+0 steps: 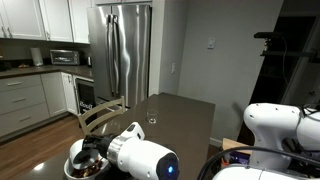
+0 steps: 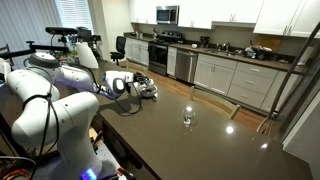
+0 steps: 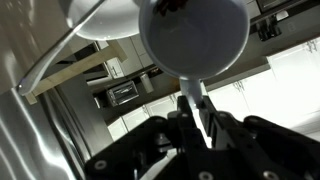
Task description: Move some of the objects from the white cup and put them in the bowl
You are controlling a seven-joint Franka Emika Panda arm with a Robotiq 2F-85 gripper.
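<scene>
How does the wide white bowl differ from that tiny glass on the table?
The bowl is wide, white and opaque; the glass is tiny and clear. The bowl holds reddish-brown bits; the glass's contents are too small to tell. The bowl sits near the table's edge beside the robot's arm; the glass stands alone mid-table. Both rest upright on the dark table.

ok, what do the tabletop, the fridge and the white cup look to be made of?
The tabletop is dark brown, smooth and semi-gloss. Ceiling lights mirror in it, so lacquered wood or laminate; can't tell which. The fridge looks like brushed stainless steel, going by the grey metallic sheen in vertical streaks. The white cup is plain opaque white and smooth, with soft highlights: glazed ceramic or plastic, look leaves it open.
</scene>
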